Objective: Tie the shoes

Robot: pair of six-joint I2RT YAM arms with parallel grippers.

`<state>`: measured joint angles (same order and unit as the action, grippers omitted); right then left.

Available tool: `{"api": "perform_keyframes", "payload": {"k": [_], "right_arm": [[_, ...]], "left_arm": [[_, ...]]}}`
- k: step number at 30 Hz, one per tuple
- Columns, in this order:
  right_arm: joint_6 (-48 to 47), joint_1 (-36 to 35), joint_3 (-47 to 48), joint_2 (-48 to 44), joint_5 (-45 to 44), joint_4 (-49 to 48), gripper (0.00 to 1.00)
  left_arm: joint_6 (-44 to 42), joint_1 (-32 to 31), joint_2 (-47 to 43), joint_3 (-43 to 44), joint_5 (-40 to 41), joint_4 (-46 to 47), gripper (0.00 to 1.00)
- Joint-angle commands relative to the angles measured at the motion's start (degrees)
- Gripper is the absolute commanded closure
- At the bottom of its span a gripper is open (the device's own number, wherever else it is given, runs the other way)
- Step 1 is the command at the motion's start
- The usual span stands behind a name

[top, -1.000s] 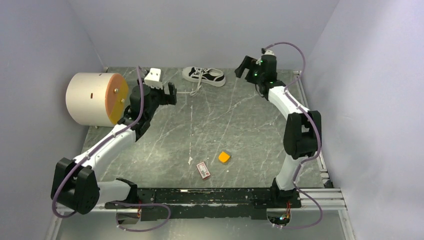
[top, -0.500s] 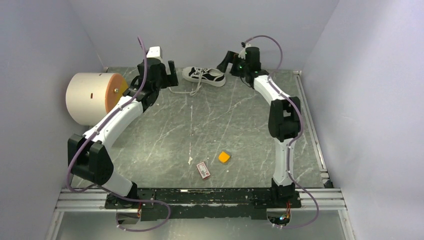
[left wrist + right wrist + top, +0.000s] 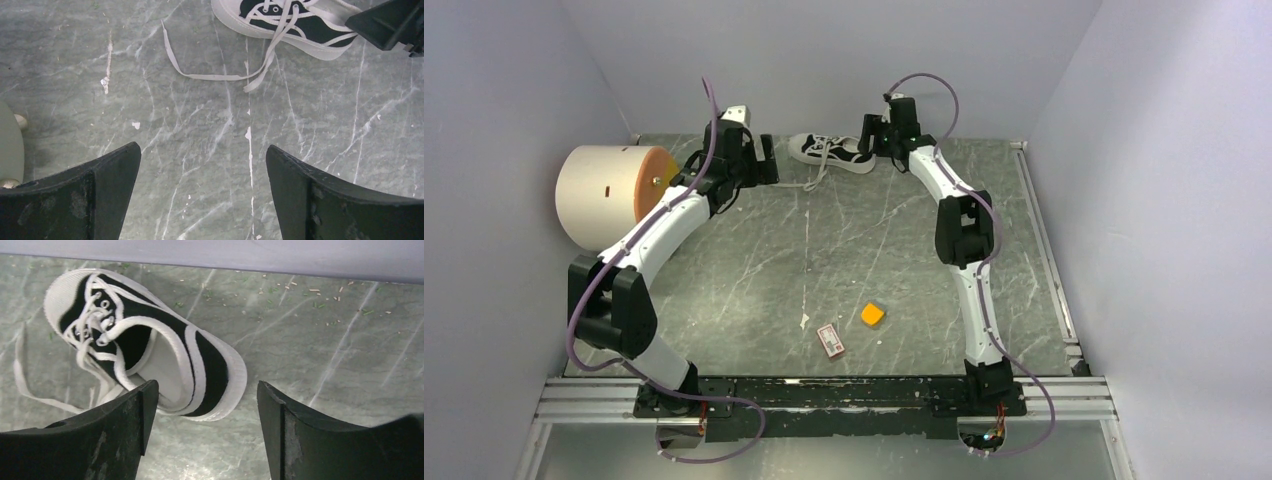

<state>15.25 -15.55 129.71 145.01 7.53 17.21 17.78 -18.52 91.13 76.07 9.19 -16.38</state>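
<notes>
A small black-and-white sneaker (image 3: 829,150) lies at the back of the table near the wall, toe to the left. Its long white laces (image 3: 809,181) are untied and trail onto the table toward the front. It also shows in the left wrist view (image 3: 295,25) with the laces (image 3: 215,76), and in the right wrist view (image 3: 150,340). My left gripper (image 3: 764,160) is open and empty, just left of the shoe. My right gripper (image 3: 871,133) is open and empty at the shoe's heel; the heel sits just beyond its open jaws.
A large cream cylinder with an orange end (image 3: 614,197) lies at the left. A small orange block (image 3: 872,315) and a red-and-white card (image 3: 831,340) lie near the front middle. The back wall stands close behind the shoe.
Both arms have stretched toward the back of the table. The left gripper moved down a little at the shoe's left side; the right gripper moved left to the shoe's heel.
</notes>
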Motion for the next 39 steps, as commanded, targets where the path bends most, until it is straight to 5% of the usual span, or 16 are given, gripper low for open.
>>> {"api": "perform_keyframes", "payload": {"k": [1, 7, 13, 17, 33, 35, 39], "right_arm": [[-5.8, -0.4, 3.2, 2.4, -3.3, 0.7, 0.29], [-6.6, -2.0, 5.0, 4.3, -4.4, 1.2, 0.45], [-4.5, -4.5, 3.4, 1.9, -6.7, 7.8, 0.85], [0.0, -7.3, -3.8, -5.1, -12.8, 13.4, 1.00], [37.8, -27.2, -53.4, -40.5, -20.7, 11.8, 0.93], [38.1, -30.1, -55.1, -42.7, -21.2, 12.0, 0.88], [31.1, -30.9, -54.4, -45.7, -19.2, 17.1, 0.62]], "left_arm": [[-0.8, 0.1, -1.8, -0.7, -3.0, -1.2, 0.00], [0.5, 0.1, -4.0, -2.4, -6.3, -3.9, 0.00], [1.1, 0.1, -7.8, -4.3, -10.1, -7.7, 0.00], [2.3, 0.1, -8.7, -3.2, -12.4, -13.0, 0.00], [2.0, 0.1, -15.7, -8.7, -25.4, -21.1, 0.00], [2.0, 0.1, -16.4, -10.4, -26.9, -20.7, 0.00], [1.9, 0.1, -16.3, -12.4, -29.3, -19.9, 0.00]]}}
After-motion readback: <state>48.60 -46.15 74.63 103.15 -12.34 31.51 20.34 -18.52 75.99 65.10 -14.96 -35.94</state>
